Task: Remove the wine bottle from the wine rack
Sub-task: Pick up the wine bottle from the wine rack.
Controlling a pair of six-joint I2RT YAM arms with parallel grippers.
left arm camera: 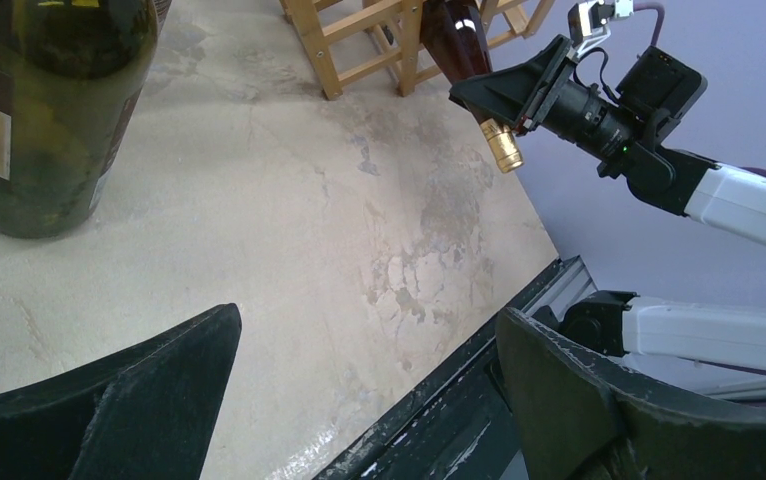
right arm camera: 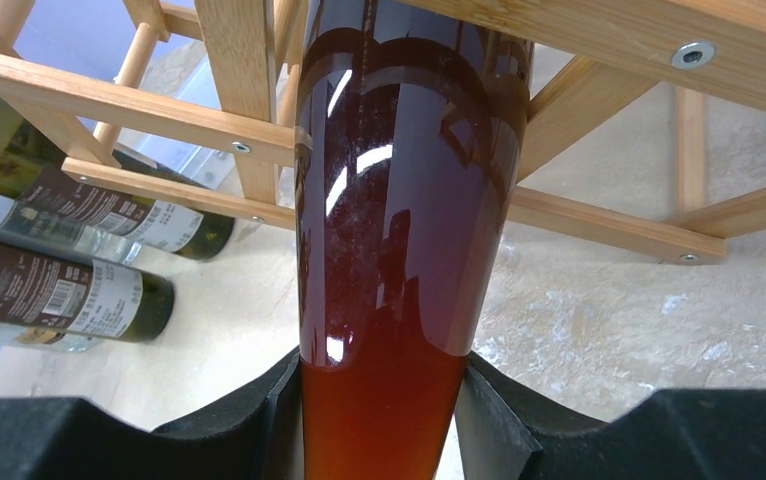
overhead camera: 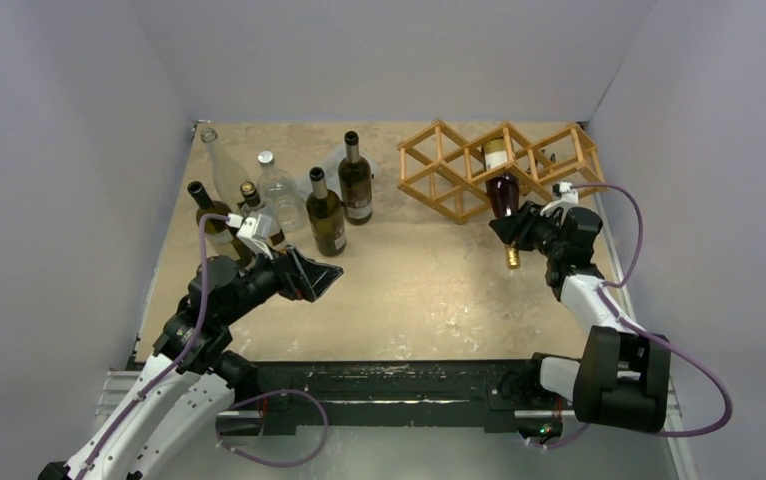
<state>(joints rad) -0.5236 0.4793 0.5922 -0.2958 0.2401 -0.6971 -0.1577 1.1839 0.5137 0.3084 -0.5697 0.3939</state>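
The wine rack (overhead camera: pixel 439 170) of light wooden rods stands at the back right of the table. A reddish-brown wine bottle (overhead camera: pixel 501 190) with a gold cap lies in its middle cell, neck sticking out toward the front. My right gripper (overhead camera: pixel 515 228) is shut on the bottle's neck; in the right wrist view both black pads press the wine bottle (right arm camera: pixel 399 230), whose body passes between the rack's bars (right arm camera: pixel 159 110). The left wrist view shows the bottle's gold cap (left arm camera: pixel 504 148) below that gripper. My left gripper (overhead camera: pixel 319 275) hangs open over the table's left half, nothing between its fingers (left arm camera: pixel 139 400).
Several upright bottles, green and clear (overhead camera: pixel 325 212), stand in a group at the back left, close behind my left gripper. One green bottle (left arm camera: pixel 39 110) is near the left fingers. Grey walls enclose the table on three sides. A black rail (overhead camera: pixel 389 385) runs along the near edge.
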